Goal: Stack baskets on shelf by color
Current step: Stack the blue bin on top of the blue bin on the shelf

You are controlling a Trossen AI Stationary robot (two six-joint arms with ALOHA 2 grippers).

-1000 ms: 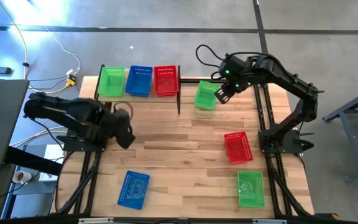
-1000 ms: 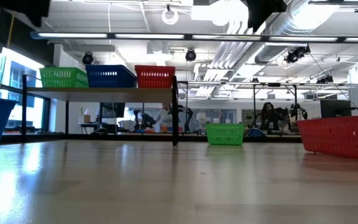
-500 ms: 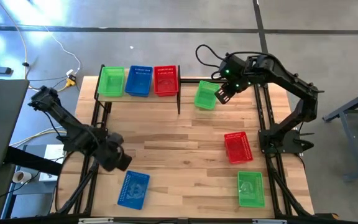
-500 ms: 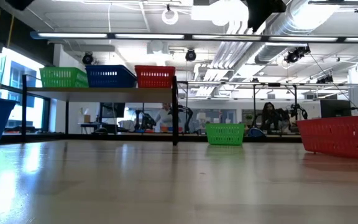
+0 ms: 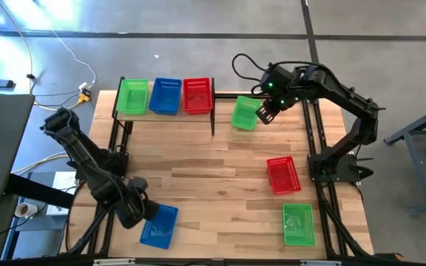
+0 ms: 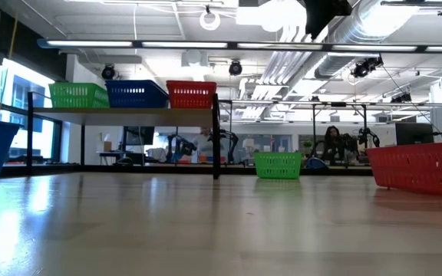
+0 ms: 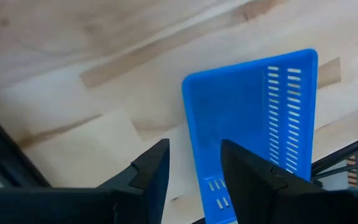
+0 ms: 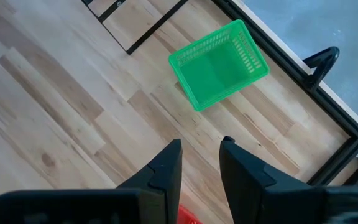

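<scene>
Seven baskets are in view: three green, two blue, two red. The shelf [image 5: 165, 112] stands along the worktop's far edge toward the far-left corner and carries three of them side by side: one green basket [image 5: 132, 97], one blue basket [image 5: 166, 95], one red basket [image 5: 197, 94], each with its long axis running from far edge to near edge.

Four baskets lie on the worktop [image 5: 213, 159]:
- second green basket [image 5: 244, 112]: just beside the shelf's right end, near the far edge, opening up, slightly skewed.
- second red basket [image 5: 282, 175]: near the right edge, about midway, long axis far-to-near, slightly skewed.
- third green basket [image 5: 298, 224]: at the near-right corner, long axis far-to-near.
- second blue basket [image 5: 160, 224]: near the near-left corner, long axis roughly far-to-near, tilted a little.

The left gripper [image 5: 140, 212] is directly over the left rim of the second blue basket. In the left wrist view its fingers [image 7: 151, 171] stand partly spread, with nothing pinched; whether they touch the rim cannot be told.

The right gripper [image 5: 263, 112] hangs at the right side of the second green basket. Its fingers [image 8: 166, 165] are partly spread and hold nothing.
</scene>
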